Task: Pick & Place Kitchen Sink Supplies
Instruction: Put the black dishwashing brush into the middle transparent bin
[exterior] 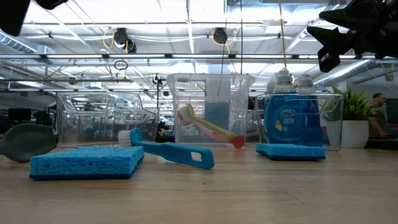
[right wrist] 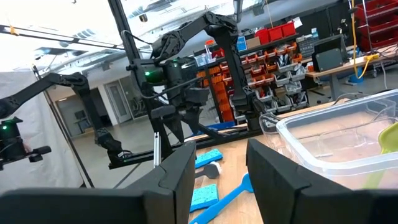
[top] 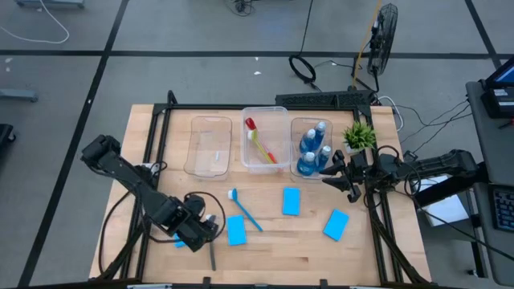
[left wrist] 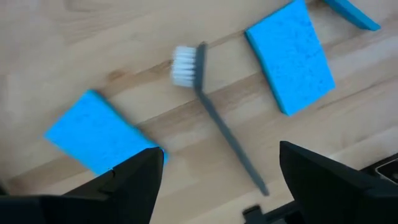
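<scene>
Hovering over the dark dish brush (left wrist: 217,118)

Left end effector (left wrist: 217,180) spread wide, empty, probably straddling the handle for pickup; right end effector (right wrist: 221,168) half-open, empty, waits near the bottles (top: 313,148).

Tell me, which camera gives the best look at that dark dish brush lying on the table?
The left wrist view: the dark brush lies whole between the open left gripper fingers, white bristles and slim handle clear. The high view shows its handle poking out below the gripper and part of its head above. In the low and right wrist views I cannot make it out.
</scene>
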